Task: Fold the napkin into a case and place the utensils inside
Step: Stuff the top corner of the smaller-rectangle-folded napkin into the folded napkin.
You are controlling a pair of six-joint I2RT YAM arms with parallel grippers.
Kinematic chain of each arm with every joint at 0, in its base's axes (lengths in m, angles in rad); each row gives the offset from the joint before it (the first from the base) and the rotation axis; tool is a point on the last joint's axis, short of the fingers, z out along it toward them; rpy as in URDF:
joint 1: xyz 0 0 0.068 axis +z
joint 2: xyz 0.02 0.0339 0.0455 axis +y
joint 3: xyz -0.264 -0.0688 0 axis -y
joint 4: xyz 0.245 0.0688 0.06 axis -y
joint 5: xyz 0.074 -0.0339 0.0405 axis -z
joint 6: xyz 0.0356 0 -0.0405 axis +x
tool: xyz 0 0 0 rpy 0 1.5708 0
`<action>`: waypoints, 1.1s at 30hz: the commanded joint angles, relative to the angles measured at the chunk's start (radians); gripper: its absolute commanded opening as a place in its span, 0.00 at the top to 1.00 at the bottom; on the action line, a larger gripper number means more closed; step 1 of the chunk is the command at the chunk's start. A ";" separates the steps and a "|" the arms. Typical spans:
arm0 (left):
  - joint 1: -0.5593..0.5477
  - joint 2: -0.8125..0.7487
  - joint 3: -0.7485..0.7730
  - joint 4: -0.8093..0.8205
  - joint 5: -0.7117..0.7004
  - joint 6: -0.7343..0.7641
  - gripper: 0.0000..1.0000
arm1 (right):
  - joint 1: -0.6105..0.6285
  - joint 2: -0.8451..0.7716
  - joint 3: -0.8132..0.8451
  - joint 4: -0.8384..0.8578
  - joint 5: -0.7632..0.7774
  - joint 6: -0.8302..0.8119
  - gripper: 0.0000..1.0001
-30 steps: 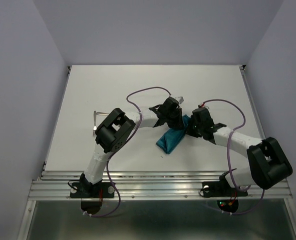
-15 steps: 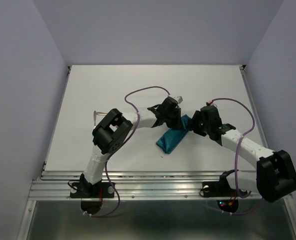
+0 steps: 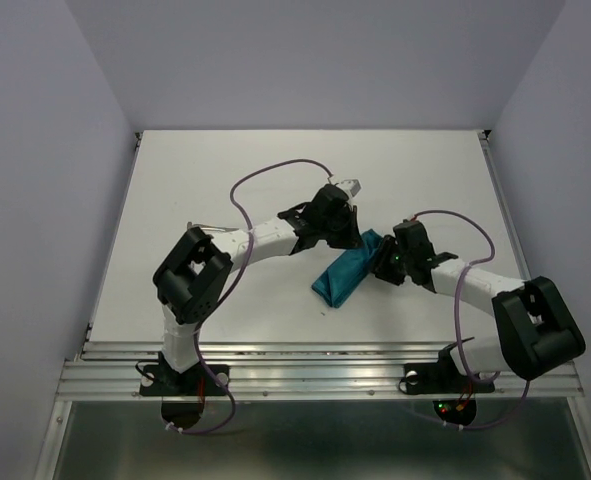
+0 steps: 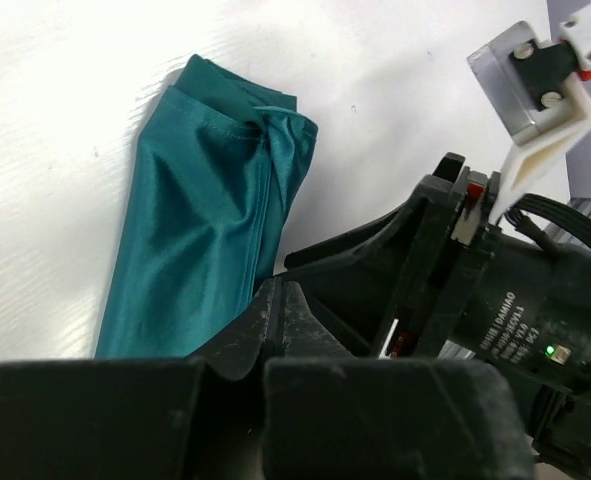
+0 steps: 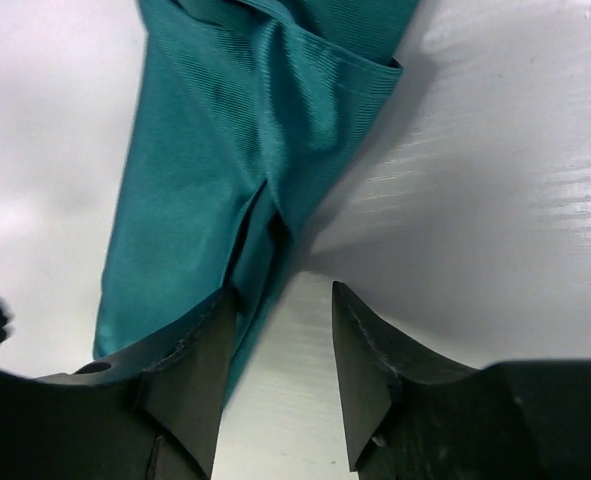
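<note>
Shows the napkin (image 3: 345, 275) folded long and narrow, slanting across the middle of the top view on the white worktop (image 3: 225, 170). Has the left end effector (image 3: 347, 236) pressed together beside the napkin's upper end. Has the right end effector (image 5: 283, 300) spread at the napkin's right edge, one finger over fabric, the other over bare worktop.

From above and behind the arms (image 3: 255, 240), the fixed camera looks down over the whole worktop (image 3: 225, 180). Wrist cameras peer close past the left claw (image 4: 275, 310) and right claw (image 5: 285, 300); all three share the napkin (image 3: 343, 278) just beyond both claws.
</note>
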 commanded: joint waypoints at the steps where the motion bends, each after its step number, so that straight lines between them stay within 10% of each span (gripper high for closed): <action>1: -0.004 -0.096 -0.053 -0.030 -0.055 0.009 1.00 | -0.006 0.046 -0.020 0.096 -0.037 0.023 0.54; 14: -0.002 -0.227 -0.173 -0.030 -0.122 -0.028 1.00 | -0.006 0.104 0.023 0.125 0.037 -0.051 0.99; 33: -0.002 -0.359 -0.268 -0.096 -0.211 -0.045 1.00 | -0.015 -0.077 -0.004 0.015 0.068 -0.020 0.75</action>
